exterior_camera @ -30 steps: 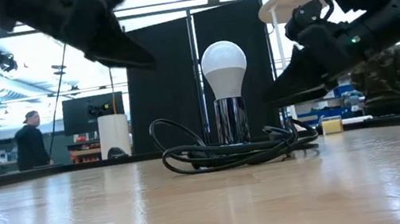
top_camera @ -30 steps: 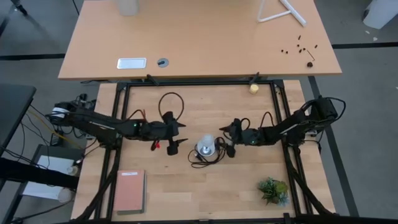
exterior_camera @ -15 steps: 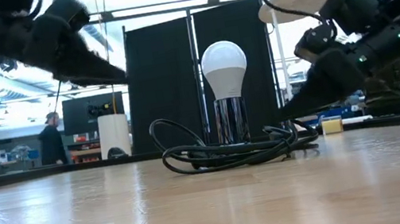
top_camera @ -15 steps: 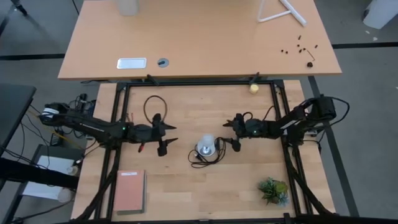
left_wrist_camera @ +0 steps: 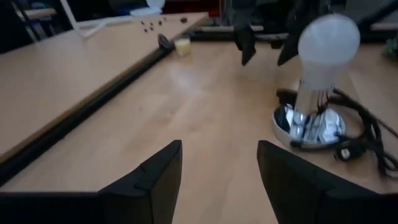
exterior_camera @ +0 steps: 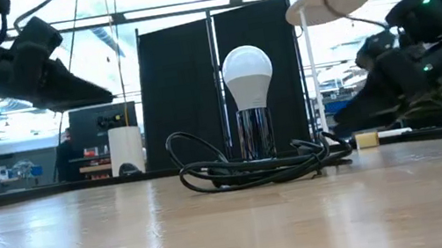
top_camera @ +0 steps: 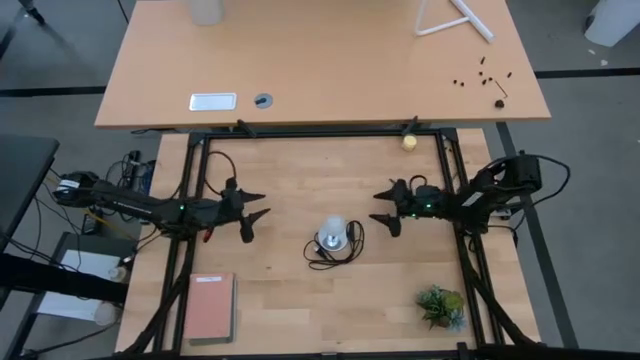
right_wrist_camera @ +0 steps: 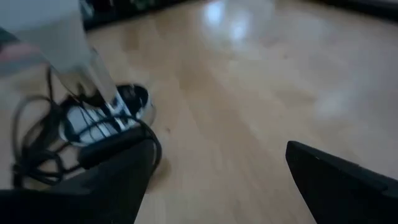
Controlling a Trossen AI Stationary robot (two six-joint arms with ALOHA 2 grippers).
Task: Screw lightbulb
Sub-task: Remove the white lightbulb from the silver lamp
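your left gripper [left_wrist_camera: 217, 180] hangs with fingers apart and nothing between them, well to the left of the bulb [top_camera: 331, 231]. the bulb stands upright in its silver socket [left_wrist_camera: 309, 123] mid-table, cord [exterior_camera: 250, 169] coiled round the base. beyond it the right gripper [top_camera: 386, 207] waits to the right, fingers wide apart, also empty. it looks already seated, so if you go back in, come level at the glass, close softly, and turn without tipping the socket or snagging the cord.
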